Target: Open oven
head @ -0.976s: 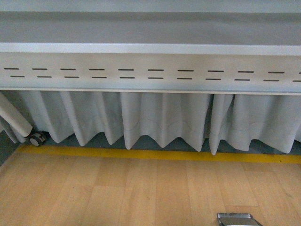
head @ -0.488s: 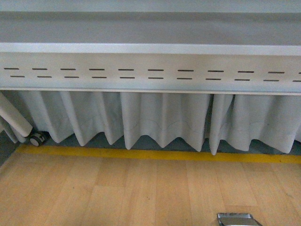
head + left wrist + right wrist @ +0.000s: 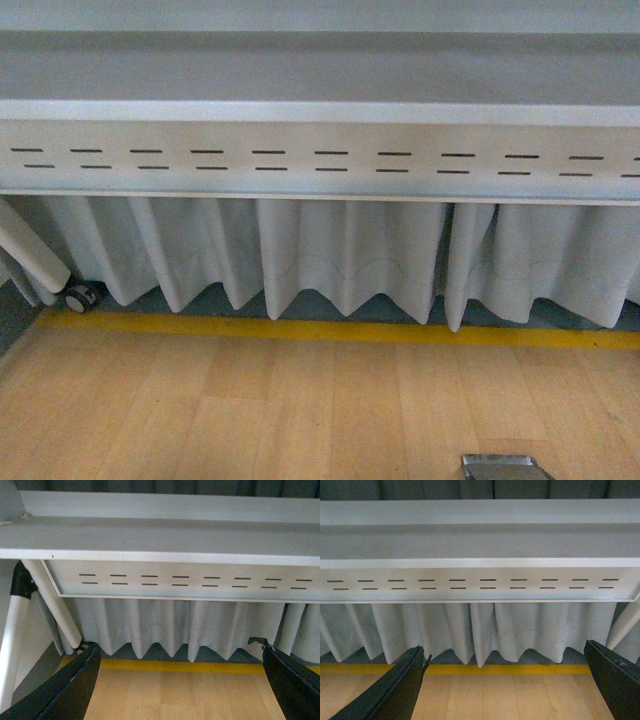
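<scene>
A grey bench spans the whole upper part of the front view, seen from low down. Nothing standing on it shows. The oven does not appear in any of the three views, so I cannot tell where it is.

Below the bench lies a pale wood-plank floor. A white pleated curtain hangs behind, and its scalloped hem ends just above the floor. A long pale panel runs along under the bench top, pierced by two rows of short dark slots. A yellow stripe crosses the floor near the foot of the curtain.

At the far left, a white tubular leg slants down to a small caster wheel beside the stripe's end. A flat, shiny metal piece lies on the floor at the bottom edge, right of centre, and is cut off by the frame.

In the left wrist view, the left claw stands wide apart and grips nothing. Its black fingers frame the curtain and floor. In the right wrist view, the right claw is likewise spread wide with nothing in its grip. Its dark fingers sit at the outer corners, and both face the slotted panel.
</scene>
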You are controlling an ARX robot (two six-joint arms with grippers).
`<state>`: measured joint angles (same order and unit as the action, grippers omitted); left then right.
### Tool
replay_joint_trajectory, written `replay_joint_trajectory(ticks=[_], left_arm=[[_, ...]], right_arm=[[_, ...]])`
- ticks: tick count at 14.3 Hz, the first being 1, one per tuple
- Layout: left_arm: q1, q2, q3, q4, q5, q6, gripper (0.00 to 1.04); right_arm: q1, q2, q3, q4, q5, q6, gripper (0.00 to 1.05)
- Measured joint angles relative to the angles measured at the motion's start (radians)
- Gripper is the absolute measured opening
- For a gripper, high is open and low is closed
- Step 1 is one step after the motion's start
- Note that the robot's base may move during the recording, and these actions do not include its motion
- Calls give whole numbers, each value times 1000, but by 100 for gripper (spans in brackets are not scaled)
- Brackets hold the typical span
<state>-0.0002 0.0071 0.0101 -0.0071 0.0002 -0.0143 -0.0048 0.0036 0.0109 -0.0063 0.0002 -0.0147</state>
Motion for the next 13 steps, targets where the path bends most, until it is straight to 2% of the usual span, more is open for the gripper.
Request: replay_joint_trajectory(ticks=[13], left_arm=[[0, 0, 0, 4, -1, 0, 98]], right_arm=[[0, 0, 0, 3, -1, 0, 98]])
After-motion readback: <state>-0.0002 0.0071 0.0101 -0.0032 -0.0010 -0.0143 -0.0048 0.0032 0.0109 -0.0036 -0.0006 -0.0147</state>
